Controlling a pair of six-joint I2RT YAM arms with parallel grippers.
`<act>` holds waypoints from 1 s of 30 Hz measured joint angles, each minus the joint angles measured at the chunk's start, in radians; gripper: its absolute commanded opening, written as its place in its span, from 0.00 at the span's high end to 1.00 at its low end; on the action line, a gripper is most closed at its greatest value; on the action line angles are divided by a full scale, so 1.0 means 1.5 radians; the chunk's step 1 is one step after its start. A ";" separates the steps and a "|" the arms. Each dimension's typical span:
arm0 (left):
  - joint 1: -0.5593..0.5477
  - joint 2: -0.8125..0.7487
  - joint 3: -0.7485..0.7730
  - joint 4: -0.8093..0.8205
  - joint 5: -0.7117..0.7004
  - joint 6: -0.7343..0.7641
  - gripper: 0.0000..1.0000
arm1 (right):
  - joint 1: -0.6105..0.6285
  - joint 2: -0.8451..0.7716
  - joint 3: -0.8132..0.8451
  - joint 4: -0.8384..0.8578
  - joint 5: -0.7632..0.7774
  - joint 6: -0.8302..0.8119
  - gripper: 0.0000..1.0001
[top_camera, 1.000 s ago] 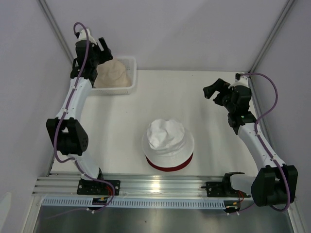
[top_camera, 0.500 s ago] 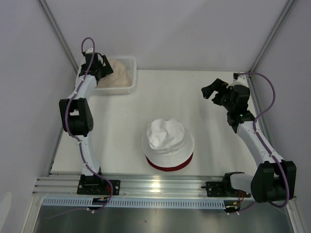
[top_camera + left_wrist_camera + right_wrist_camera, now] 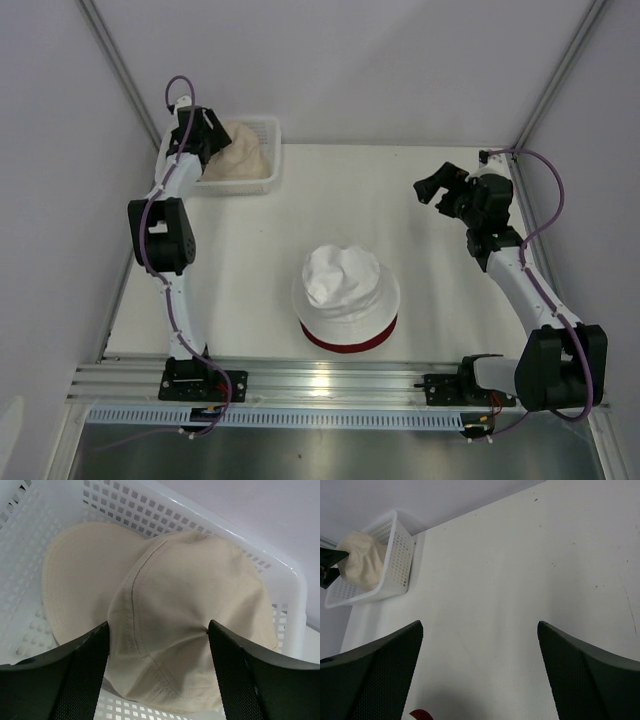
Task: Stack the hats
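Observation:
A cream-beige hat [image 3: 238, 152] lies crown up in the white mesh basket [image 3: 270, 125] at the far left. My left gripper [image 3: 205, 135] is down in that basket. In the left wrist view its gripper [image 3: 157, 625] stands open with the jaws either side of the cream hat's crown [image 3: 190, 595], both pads against the fabric. A white hat [image 3: 345, 280] sits on a dark red hat [image 3: 350, 342] at the table's middle front. My right gripper [image 3: 432, 190] hangs open and empty over the far right of the table; the right gripper [image 3: 480, 625] has only bare tabletop between its fingers.
The basket [image 3: 402, 565] with the cream hat [image 3: 362, 560] is at the upper left of the right wrist view, and a sliver of the dark red hat [image 3: 420, 714] at its bottom edge. Side walls close in the table left and right.
My left arm has stretched out and lowered its gripper into the basket onto the cream hat; its jaws widened, then began narrowing on the crown. The right arm has barely shifted.

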 measured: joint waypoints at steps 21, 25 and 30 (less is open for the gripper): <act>0.016 0.033 0.019 0.040 0.055 -0.008 0.99 | -0.006 0.021 0.001 0.004 -0.007 0.005 0.01; 0.016 -0.010 -0.042 0.070 0.100 -0.016 0.99 | -0.008 0.021 0.001 0.004 -0.008 0.005 0.01; 0.017 -0.123 -0.129 0.120 0.193 -0.084 0.99 | -0.011 0.020 0.004 0.004 -0.013 0.006 0.01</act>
